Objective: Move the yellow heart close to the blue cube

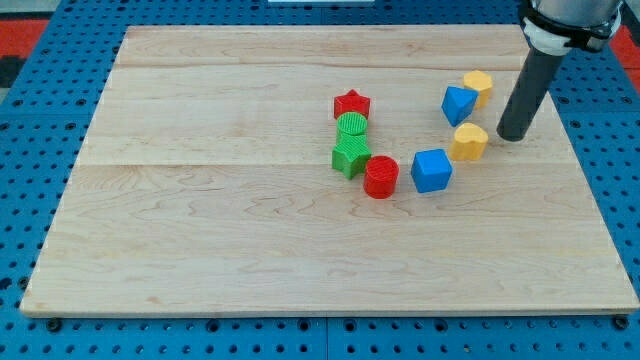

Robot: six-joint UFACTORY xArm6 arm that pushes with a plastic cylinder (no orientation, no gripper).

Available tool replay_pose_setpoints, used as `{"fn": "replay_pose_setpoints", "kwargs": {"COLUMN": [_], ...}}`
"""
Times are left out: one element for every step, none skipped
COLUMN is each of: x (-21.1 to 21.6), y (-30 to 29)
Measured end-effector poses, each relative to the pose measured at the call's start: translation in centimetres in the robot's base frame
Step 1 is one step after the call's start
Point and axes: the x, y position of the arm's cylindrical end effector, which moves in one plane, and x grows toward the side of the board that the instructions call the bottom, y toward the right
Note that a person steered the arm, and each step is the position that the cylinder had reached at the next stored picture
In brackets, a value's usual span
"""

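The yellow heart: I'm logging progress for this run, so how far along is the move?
Nearly done: the yellow heart already sits just up and right of the blue cube, a thin gap between them. In hand: my tip stands right of the heart, not touching. Left: perhaps one short nudge toward the view's lower left.

A pale wood-grain worktop [250, 250] is seen. The star [352, 103] and one cylinder [381, 177] are red, two blocks [351, 125] [350, 156] green, two [459, 104] [432, 170] blue, two [478, 86] [469, 141] yellow.
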Motion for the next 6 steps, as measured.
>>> {"fn": "replay_pose_setpoints", "kwargs": {"x": [0.1,-0.4,-0.4,-0.1,-0.1,-0.1], "y": [-1.6,-3.2,-3.9,-3.9,-3.9,-4.4]}}
